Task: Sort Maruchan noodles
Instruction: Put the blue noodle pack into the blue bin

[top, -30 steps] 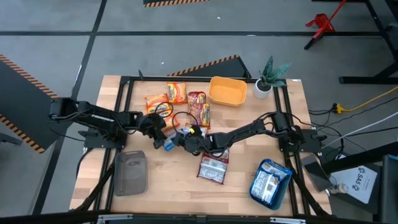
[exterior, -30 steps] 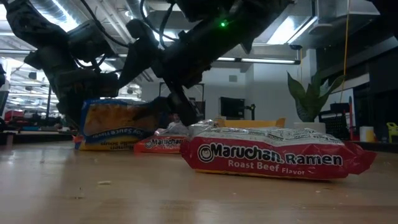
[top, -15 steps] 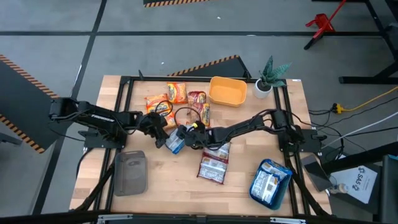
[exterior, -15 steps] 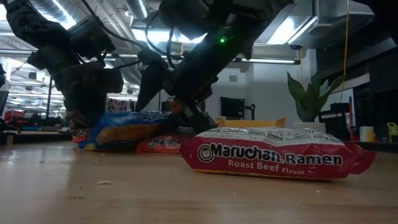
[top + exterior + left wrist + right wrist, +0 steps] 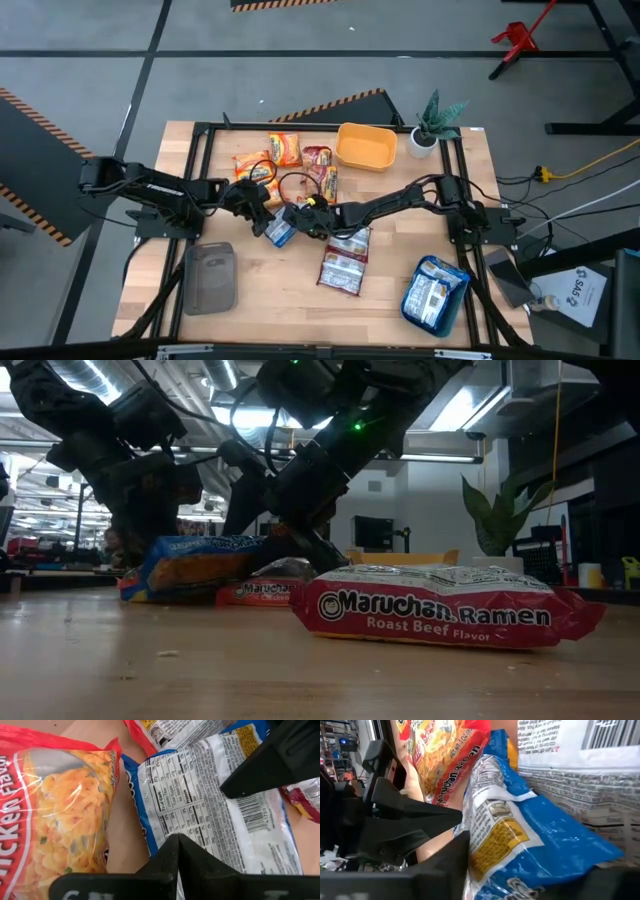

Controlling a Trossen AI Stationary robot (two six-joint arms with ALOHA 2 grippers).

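Note:
A blue-and-white Maruchan packet [image 5: 280,232] [image 5: 195,560] hangs between my two grippers near the table's middle. Its printed back faces the left wrist camera [image 5: 215,805]. My left gripper [image 5: 262,212] [image 5: 176,842] is shut at the packet's left end. My right gripper [image 5: 300,220] [image 5: 530,870] is closing on its right end. Orange packets [image 5: 255,168] and red ones [image 5: 320,172] lie beyond it toward the far edge. A red roast-beef packet [image 5: 343,268] [image 5: 440,610] lies flat nearer the front. My left gripper meets the packet's left end [image 5: 160,837] with shut fingers, slanting down from the table's left. The fingers hide the edge, so the pinch itself does not show. My right gripper is closing on the packet's right end [image 5: 500,835] with its two fingers, one finger [image 5: 270,765] lying on the printed back, slanting in from the table's right. The packet sits almost level, just above the table.
A yellow bowl [image 5: 366,146] and a potted plant [image 5: 430,125] stand at the far right. A grey tray [image 5: 210,278] sits front left. A teal tray [image 5: 455,310] front right holds blue packets. Bare wood shows along the near edge.
The blue-and-white packet stood steeply tilted, its picture side toward the near edge, and has laid over to almost level. My right gripper moved a little toward the table's right and far edge.

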